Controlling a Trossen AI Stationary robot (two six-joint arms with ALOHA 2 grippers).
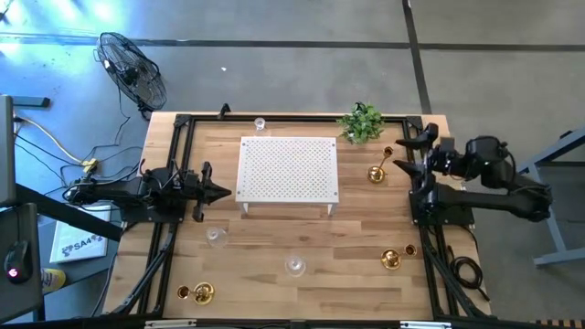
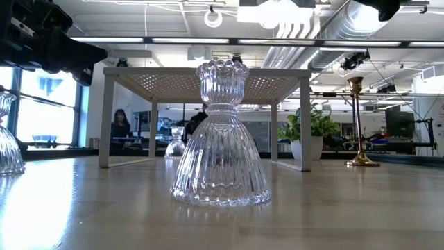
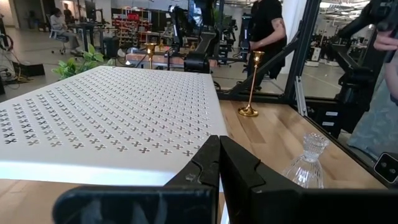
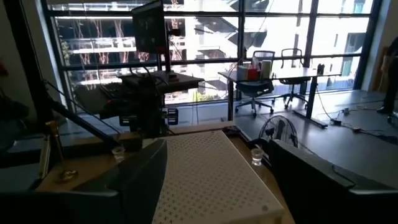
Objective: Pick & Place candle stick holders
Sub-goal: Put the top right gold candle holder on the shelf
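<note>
Several candle stick holders stand on their round bases on the wooden table. Clear glass ones stand at the far edge [image 1: 260, 122], near the left [image 1: 216, 236] and near the middle [image 1: 294, 266], the last close up in the low view [image 2: 220, 139]. Gold ones stand at the right [image 1: 376, 173], near right [image 1: 391, 260] and near left [image 1: 203, 292]. My left gripper [image 1: 222, 192] is shut and empty, left of the white perforated platform [image 1: 288, 169]; it also shows in the left wrist view [image 3: 219, 163]. My right gripper [image 1: 403, 152] is open and empty, right of the platform; its fingers show wide apart in the right wrist view [image 4: 230, 186].
A small green plant [image 1: 361, 122] stands at the far right. The platform stands on legs in the table's middle, with room under it [image 2: 208, 118]. A black frame [image 1: 174, 183] runs along the table's edges. People show in the room beyond [image 3: 267, 25].
</note>
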